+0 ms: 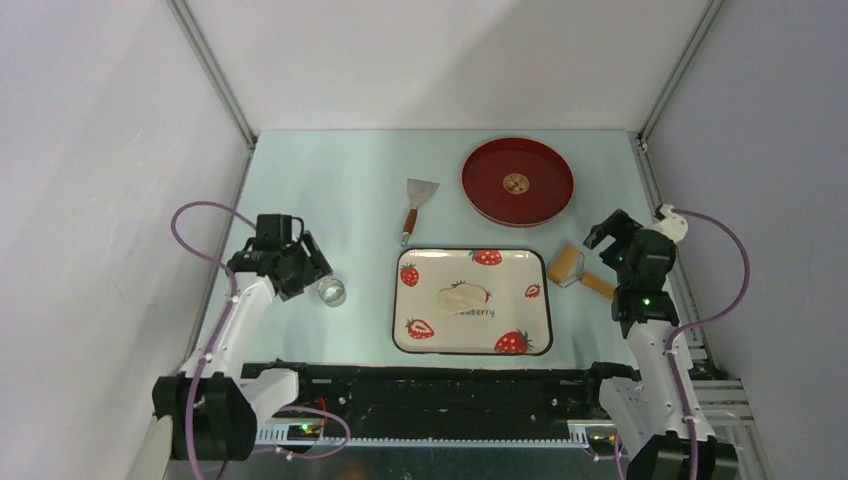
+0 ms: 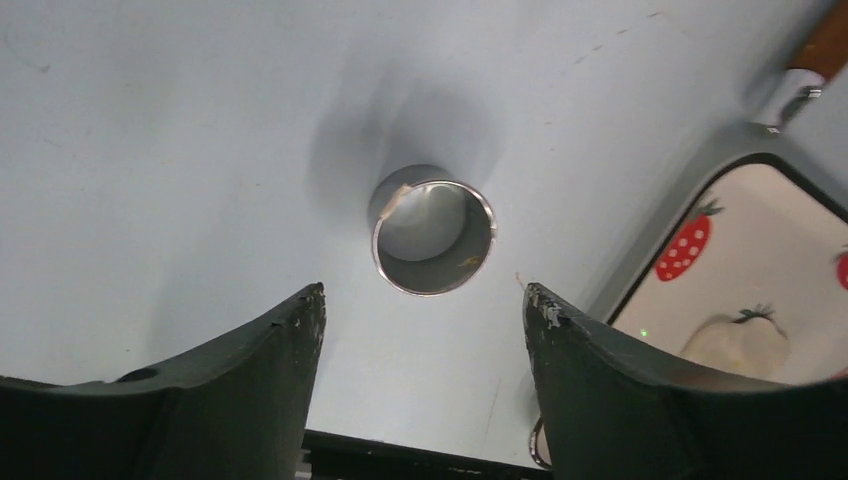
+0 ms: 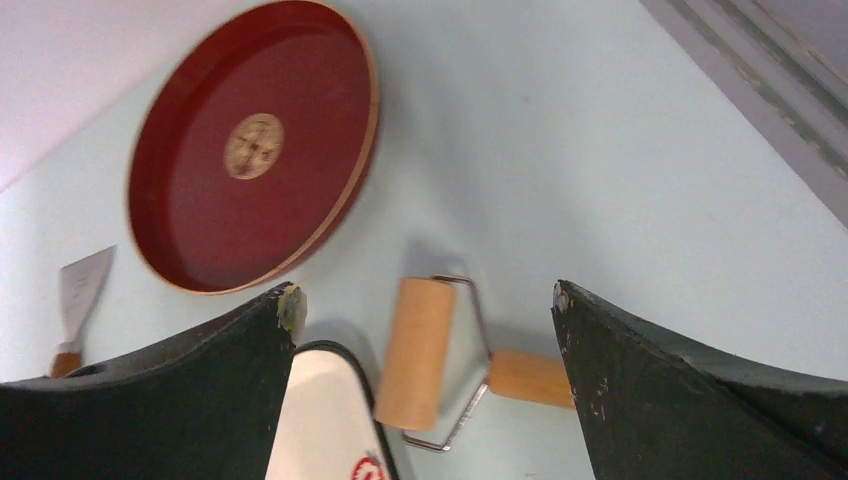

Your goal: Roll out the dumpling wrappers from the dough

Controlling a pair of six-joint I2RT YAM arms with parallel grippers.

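Left fingers, right fingers apart; dough lengthwise left-right.

Left gripper and right gripper: fingers enter from lower frame corners, jaws spread wide.

A shiny metal ring stands on the pale table just ahead of the left gripper; a strawberry tray lies to its right; a wooden roller lies just ahead of the right gripper; a red plate sits farther ahead, to the left; a scraper lies past that.
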